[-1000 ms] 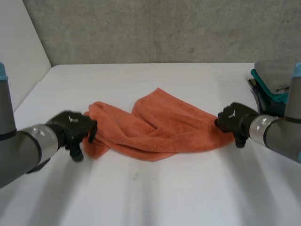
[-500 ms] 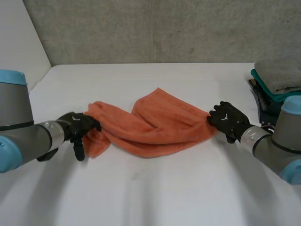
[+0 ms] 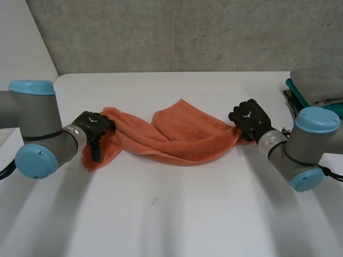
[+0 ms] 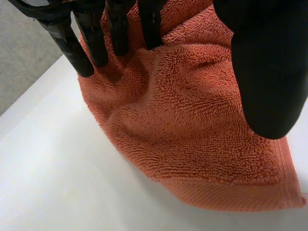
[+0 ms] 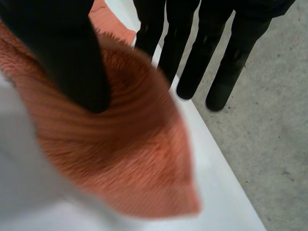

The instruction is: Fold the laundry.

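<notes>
Orange and thickly looped, the one rectangular terry towel (image 3: 182, 136) lies across the middle of the white table (image 3: 177, 219), bunched into a loose, twisted band with a fold rising near its centre. The left hand (image 3: 92, 124) grips its left end. In the left wrist view the fingers (image 4: 96, 33) sit on one face of the cloth and the thumb (image 4: 264, 62) on the other, pinching the towel just above a hemmed corner that droops to the table. The right hand (image 3: 247, 118) grips the right end the same way, with the thumb pressed over the pile against the fingers behind it and a corner poking out past the pinch. I judge the towel to be soft, limp and fairly light. It should sag wherever it is not held, and its rough pile should grip rather than slip, with nothing about it likely to break. The woven hem band looks flatter and firmer than the pile, so the corners along that band seem the best holds, while a grip in the middle would only gather more folds. By count there are one orange towel and two hands. At the table's right edge there is also one stack of folded laundry, with a grey folded cloth (image 3: 317, 84) on top and a teal folded cloth (image 3: 299, 95) under it.
</notes>
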You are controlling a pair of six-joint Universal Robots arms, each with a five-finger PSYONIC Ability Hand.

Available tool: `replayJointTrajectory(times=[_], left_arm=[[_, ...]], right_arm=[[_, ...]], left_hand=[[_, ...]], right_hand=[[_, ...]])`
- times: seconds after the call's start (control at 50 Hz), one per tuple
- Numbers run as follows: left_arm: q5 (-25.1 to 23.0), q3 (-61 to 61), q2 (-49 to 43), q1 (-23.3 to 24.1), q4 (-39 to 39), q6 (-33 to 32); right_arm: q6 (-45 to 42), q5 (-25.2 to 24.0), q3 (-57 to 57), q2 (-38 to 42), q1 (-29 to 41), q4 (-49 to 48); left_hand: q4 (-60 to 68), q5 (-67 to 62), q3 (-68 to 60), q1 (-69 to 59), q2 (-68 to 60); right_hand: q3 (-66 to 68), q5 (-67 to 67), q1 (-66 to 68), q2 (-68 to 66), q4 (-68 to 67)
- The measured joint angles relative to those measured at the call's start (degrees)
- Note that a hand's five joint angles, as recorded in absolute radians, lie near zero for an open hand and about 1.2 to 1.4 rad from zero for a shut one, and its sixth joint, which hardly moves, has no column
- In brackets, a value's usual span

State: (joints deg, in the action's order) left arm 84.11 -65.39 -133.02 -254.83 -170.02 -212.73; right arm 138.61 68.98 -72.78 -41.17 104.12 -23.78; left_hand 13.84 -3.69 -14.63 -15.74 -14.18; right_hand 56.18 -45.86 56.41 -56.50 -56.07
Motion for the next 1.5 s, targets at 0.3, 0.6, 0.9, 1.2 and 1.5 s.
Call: replayJointTrajectory(times=[0.3, 0.6, 0.9, 1.2, 1.5], left_arm=[[5.23, 0.62, -3.29, 0.85, -11.97, -7.62], [1.58, 1.38, -1.38, -1.1, -11.99, -7.87], [-10.1, 0.72, 22.91, -3.84, -0.78, 14.31], [-2.43, 23.71, -4.06, -2.25, 10.71, 9.22], [0.33, 22.28, 3.9, 0.14, 14.61, 13.81]], right_arm=[[11.78, 1.08, 2.43, -7.0, -2.7, 11.19], [12.33, 2.09, 1.27, -13.06, -5.24, 20.4], [18.12, 3.0, 2.76, -31.37, -7.98, 28.1], [17.35, 13.54, 7.92, -18.13, 0.06, 24.29], [15.83, 23.7, 14.08, -10.93, 4.86, 20.96]], left_hand=[[18.91, -19.02, -17.91, -18.02, -18.27], [54.48, -52.9, -53.25, -50.79, -54.11], [54.52, -53.49, -53.26, -50.79, -54.15], [54.53, -53.64, -53.3, -50.79, -54.19], [5.91, -5.65, -5.68, -4.54, -6.02]], right_hand=[[11.73, -11.02, 8.96, -10.85, -12.44], [11.83, -11.02, 8.96, -10.85, -12.59], [11.92, -11.38, 8.96, -10.85, -12.61], [11.92, -11.56, 8.96, -10.85, -12.65], [11.92, -11.56, 8.96, -10.85, -12.66]])
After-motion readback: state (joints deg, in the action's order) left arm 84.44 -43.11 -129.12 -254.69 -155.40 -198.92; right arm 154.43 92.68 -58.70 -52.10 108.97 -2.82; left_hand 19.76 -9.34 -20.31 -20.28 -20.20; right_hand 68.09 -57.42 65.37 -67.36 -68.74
